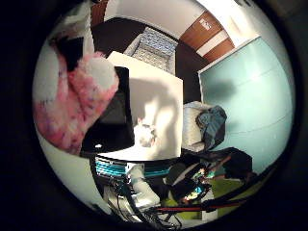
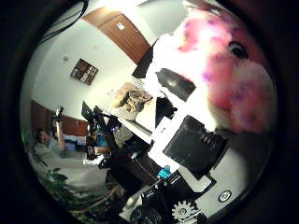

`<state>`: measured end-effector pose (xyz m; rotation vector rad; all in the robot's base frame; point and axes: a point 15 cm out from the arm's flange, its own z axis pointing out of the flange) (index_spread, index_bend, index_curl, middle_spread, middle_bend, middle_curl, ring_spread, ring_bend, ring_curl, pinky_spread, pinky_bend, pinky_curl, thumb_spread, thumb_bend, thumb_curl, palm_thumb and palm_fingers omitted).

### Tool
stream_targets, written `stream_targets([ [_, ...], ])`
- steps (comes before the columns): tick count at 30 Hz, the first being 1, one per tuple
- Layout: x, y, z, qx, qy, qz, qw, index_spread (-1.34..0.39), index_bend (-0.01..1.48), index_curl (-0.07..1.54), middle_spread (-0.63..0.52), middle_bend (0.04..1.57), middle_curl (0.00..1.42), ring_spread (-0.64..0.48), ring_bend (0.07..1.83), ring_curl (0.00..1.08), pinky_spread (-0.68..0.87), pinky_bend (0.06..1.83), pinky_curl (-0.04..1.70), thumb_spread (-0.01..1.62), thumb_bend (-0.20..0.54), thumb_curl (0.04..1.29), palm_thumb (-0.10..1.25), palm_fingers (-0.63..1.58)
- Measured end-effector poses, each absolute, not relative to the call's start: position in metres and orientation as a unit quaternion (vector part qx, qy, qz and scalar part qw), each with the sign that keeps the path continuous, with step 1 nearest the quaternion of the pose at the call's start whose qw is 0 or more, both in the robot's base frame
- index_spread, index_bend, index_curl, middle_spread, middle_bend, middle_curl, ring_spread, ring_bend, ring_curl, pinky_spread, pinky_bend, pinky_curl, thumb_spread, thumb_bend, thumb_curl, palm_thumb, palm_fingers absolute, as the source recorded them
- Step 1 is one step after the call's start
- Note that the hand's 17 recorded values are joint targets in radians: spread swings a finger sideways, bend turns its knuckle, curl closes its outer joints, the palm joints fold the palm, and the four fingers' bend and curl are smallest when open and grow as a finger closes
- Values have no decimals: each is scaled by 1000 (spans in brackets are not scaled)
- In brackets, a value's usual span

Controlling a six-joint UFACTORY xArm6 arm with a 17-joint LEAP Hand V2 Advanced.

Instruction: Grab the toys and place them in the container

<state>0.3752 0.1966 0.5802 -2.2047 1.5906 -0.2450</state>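
Observation:
A pink and white plush toy (image 1: 72,96) fills the side of the right little finger side palm view, close to the palm and high above the table. It also looms large in the right thumb side palm view (image 2: 220,65). A dark part of my hand (image 1: 72,48) lies against the plush. A black square container (image 1: 114,120) lies on the white table (image 1: 159,91) below, and the container also shows in the right thumb side palm view (image 2: 198,145). A small white toy (image 1: 146,132) sits on the table beside the container.
A chair with a patterned cushion (image 1: 152,45) stands at the table's far end and another chair (image 1: 207,123) at its side. Equipment and clutter (image 1: 144,188) crowd the table's near end. A seat piled with things (image 2: 131,98) stands further off.

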Motion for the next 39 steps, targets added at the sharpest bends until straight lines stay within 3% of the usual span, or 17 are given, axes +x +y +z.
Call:
stream_targets([
  [1,375,199,578,-792,569,-83,204,-477,229,758,-193,675,715,-237,1033,643,-353,896,858,1214,-26,498,638,273],
  [4,378,202,568,-798,565,-77,196,-513,226,635,-107,452,579,-65,803,516,-30,797,799,1223,-25,448,599,56],
  [7,379,202,558,-807,556,-74,185,-514,190,521,-36,332,472,109,622,399,298,736,703,1222,-23,401,561,35],
  [11,377,203,548,-816,546,-69,176,-491,166,420,0,257,404,187,518,330,469,695,610,1210,-21,370,543,22],
  [22,384,178,544,-810,558,-74,167,-471,163,300,12,198,344,210,413,263,521,607,450,1195,-19,329,532,88],
  [30,387,89,526,-775,612,-79,133,-393,149,271,38,251,347,214,384,247,512,560,375,1190,-19,322,530,156],
  [39,344,-45,461,-710,699,-48,66,-305,152,254,70,280,340,215,394,248,502,551,332,1189,-19,309,501,165],
])
